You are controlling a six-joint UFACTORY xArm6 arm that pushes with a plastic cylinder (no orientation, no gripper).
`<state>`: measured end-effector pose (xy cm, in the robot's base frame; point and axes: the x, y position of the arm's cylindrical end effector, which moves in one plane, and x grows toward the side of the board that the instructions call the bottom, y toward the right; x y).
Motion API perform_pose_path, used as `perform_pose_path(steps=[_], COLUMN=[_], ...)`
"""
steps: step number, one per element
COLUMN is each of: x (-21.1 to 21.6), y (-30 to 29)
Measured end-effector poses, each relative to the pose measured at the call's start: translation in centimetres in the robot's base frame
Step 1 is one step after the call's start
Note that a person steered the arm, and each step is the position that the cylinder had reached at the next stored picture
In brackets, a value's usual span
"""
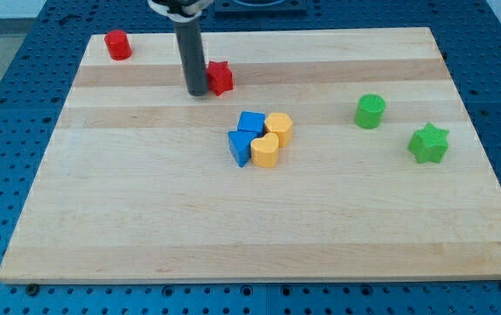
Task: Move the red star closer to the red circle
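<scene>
The red star (222,78) lies on the wooden board (259,219) near the view's top, left of centre. My tip (198,93) stands right against the star's left side, touching or nearly touching it. The red circle (117,45), a short cylinder, stands at the board's top left corner, well to the left of the tip and the star.
A tight cluster sits mid-board: a blue cube (251,122), a blue triangle (240,146), a yellow hexagon (279,128) and a yellow heart (265,151). A green cylinder (370,111) and a green star (429,143) lie at the right.
</scene>
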<state>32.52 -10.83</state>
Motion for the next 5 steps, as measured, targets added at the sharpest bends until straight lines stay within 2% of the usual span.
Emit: perform_pose_path(steps=[1, 2, 3, 4, 5], x=[0.7, 3.6, 3.8, 1.7, -0.7], y=[-0.3, 1.8, 5.9, 7.0, 4.3])
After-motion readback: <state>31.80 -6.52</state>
